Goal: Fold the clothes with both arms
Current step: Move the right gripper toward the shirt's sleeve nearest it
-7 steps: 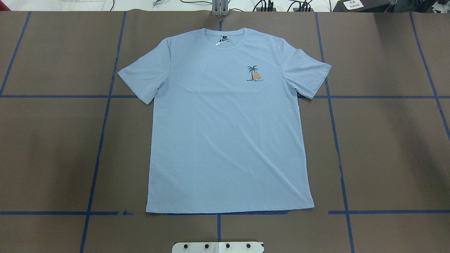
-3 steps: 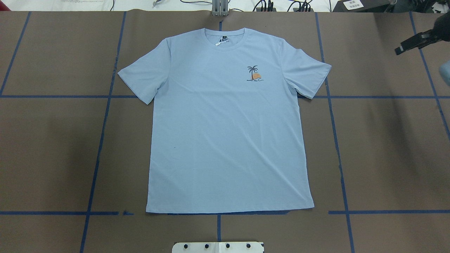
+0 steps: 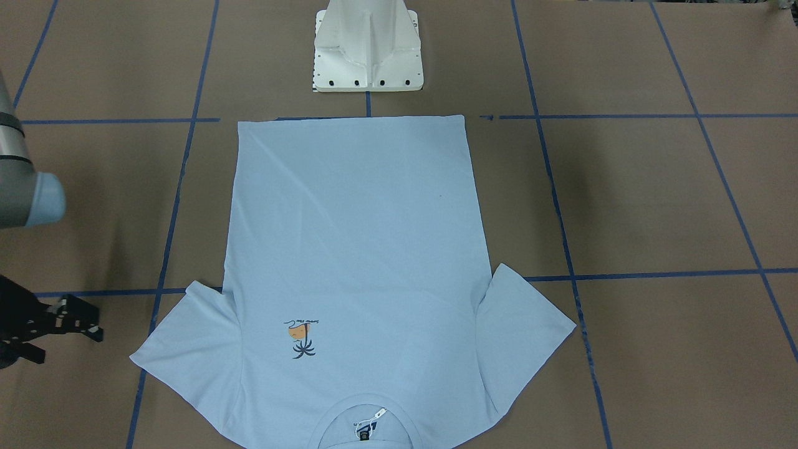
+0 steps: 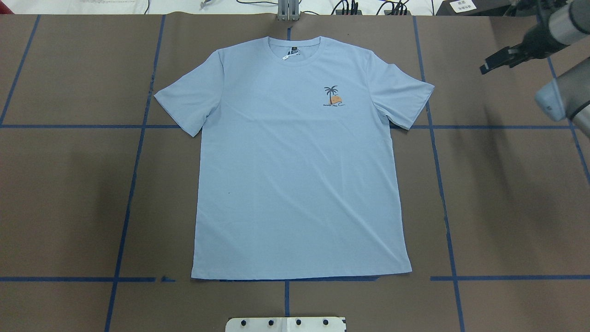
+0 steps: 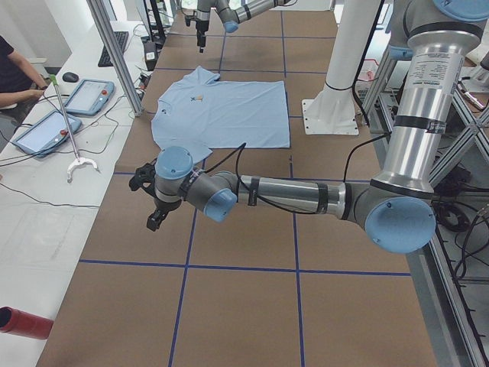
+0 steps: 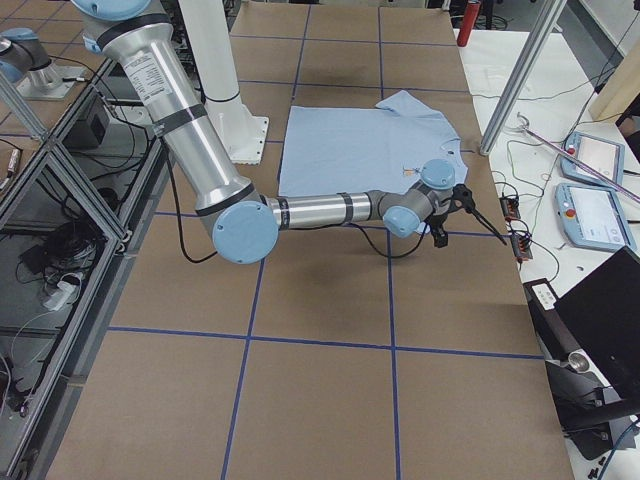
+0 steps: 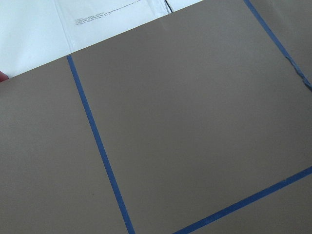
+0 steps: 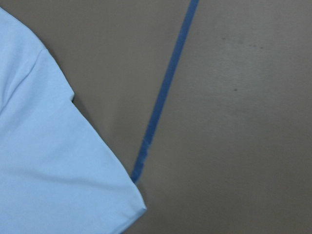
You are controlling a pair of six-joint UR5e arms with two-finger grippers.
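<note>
Big brown paper-covered table, marked into squares with blue tape, and right in the middle lay the light blue T-shirt. It was flat and face up, with both sleeves spread. The hem sat just in front of the white pedestal base and the collar was at the far edge.

The left arm stretched high over bare paper, well apart from the shirt. Its wrist camera showed only paper, tape and a strip of white bench. The left gripper pointed down there, its fingers wide apart.

The right arm reached out along the other side. The right gripper hung above the paper near the sleeve, with one tape line between them. The fingers were wide apart.

Off the table, a side bench carried two tablets, a hooked stick and cables. A person's arm rested at its end, and a red cylinder lay nearer.
</note>
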